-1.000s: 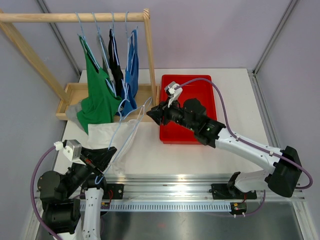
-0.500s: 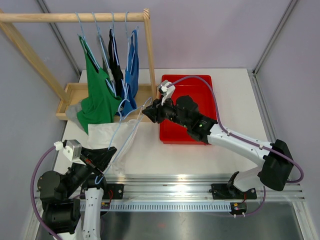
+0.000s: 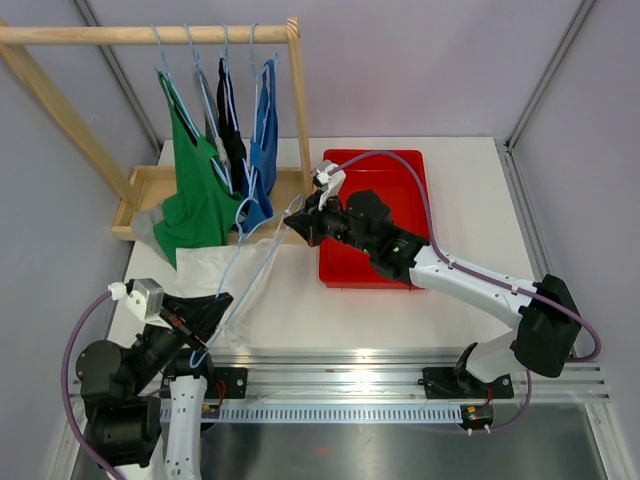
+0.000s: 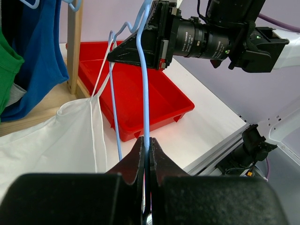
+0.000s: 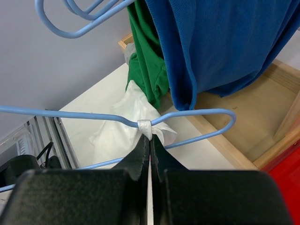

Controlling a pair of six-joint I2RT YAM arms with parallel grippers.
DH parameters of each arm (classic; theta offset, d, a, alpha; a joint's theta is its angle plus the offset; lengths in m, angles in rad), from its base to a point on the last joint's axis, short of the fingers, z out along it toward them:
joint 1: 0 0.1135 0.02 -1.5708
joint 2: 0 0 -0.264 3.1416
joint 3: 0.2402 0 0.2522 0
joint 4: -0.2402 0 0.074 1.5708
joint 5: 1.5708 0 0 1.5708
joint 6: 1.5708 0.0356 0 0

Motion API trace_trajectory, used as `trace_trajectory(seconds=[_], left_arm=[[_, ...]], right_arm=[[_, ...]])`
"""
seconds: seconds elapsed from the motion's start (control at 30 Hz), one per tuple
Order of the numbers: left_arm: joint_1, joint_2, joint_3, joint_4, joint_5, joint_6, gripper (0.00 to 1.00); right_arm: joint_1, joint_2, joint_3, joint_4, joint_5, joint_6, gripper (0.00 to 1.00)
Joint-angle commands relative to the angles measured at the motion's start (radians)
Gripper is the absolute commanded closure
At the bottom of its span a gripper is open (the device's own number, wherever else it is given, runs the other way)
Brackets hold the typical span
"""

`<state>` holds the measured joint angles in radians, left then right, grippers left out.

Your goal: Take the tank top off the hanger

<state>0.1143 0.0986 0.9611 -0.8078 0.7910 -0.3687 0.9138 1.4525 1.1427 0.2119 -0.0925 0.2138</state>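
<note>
Nearest, at seven o'clock in the overhead view, the left end effector (image 4: 146, 143) is clamped shut on the thin wire of the light-blue hanger (image 4: 145, 89), which slants away toward one o'clock. Just past it, at about nine o'clock, the white tank top (image 3: 205, 268) lies slack on the desk (image 3: 470, 200), its straps running up along the hanger. At the hanger's far end, near the centre, the right end effector (image 5: 149, 139) has its jaws pressed together on a wrap of white strap around the wire. Beyond, at one o'clock, sits the red tray (image 3: 400, 170). At eleven o'clock the wooden rack (image 3: 150, 35) carries a green top (image 3: 195, 195), a black top (image 3: 232, 130) and a blue top (image 3: 265, 150).
</note>
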Motion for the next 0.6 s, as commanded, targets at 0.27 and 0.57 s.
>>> trace_trajectory(seconds=[0.27,0.57], left_arm=[[0.001,-0.013,-0.004,0.010,-0.044,0.033,1.00],[-0.005,-0.013,-0.002,-0.017,-0.065,0.051,1.00]], right_arm=[[0.010,-0.014,0.071,-0.043,0.111,-0.033,1.00],[0.010,-0.026,0.100,-0.103,0.178,-0.065,1.00]])
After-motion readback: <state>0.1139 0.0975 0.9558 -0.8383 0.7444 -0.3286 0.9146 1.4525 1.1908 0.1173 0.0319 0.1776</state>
